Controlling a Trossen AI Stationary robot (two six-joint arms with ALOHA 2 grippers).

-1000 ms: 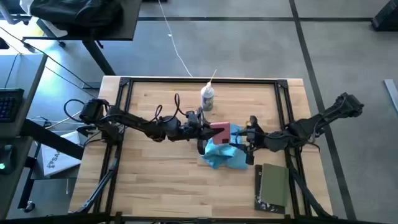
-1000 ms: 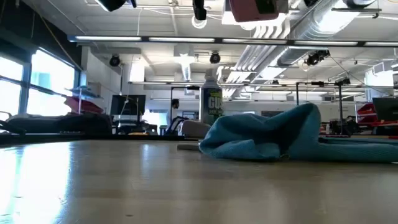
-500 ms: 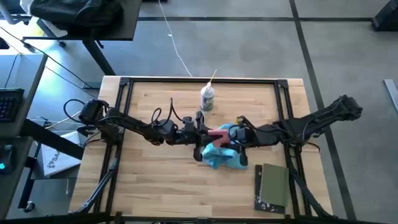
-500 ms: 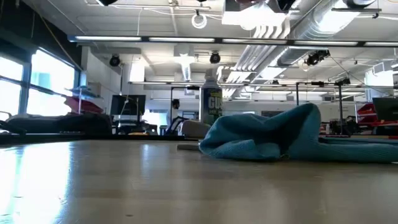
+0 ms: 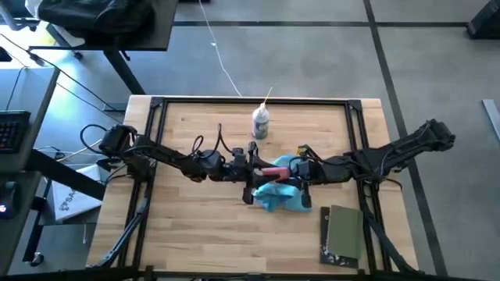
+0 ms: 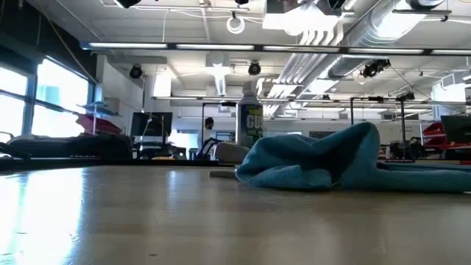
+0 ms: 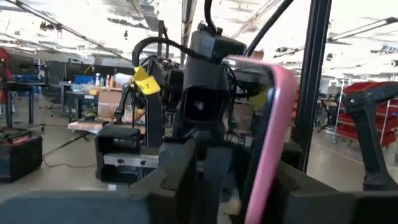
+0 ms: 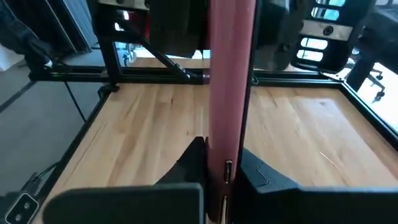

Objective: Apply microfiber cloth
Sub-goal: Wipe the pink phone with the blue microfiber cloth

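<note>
Two grippers meet mid-table, the right one holding a flat pink slab [image 5: 273, 166] up off the wood. Left gripper [image 5: 251, 164] is open around one end; its wrist view shows the slab [image 7: 268, 143] edge-on between my fingers [image 7: 180, 174]. Right gripper [image 5: 301, 168] is closed on the other end, its fingers [image 8: 189, 165] pressing either side of it.

Cloth [image 5: 280, 193] lies crumpled on the table [image 5: 195, 226] just under the slab, untouched. Bottle [image 5: 260, 122] stands behind; book [image 5: 344, 234] sits near the front right corner.

My read: still the handover or steadying step, wiping not begun. Next, the left gripper must drop to the cloth, pinch a fold and bring it to the slab face.

Low view shows only cloth [image 6: 316, 163] and bottle [image 6: 254, 121]; grippers are cut off above. Can't tell what the slab is.
</note>
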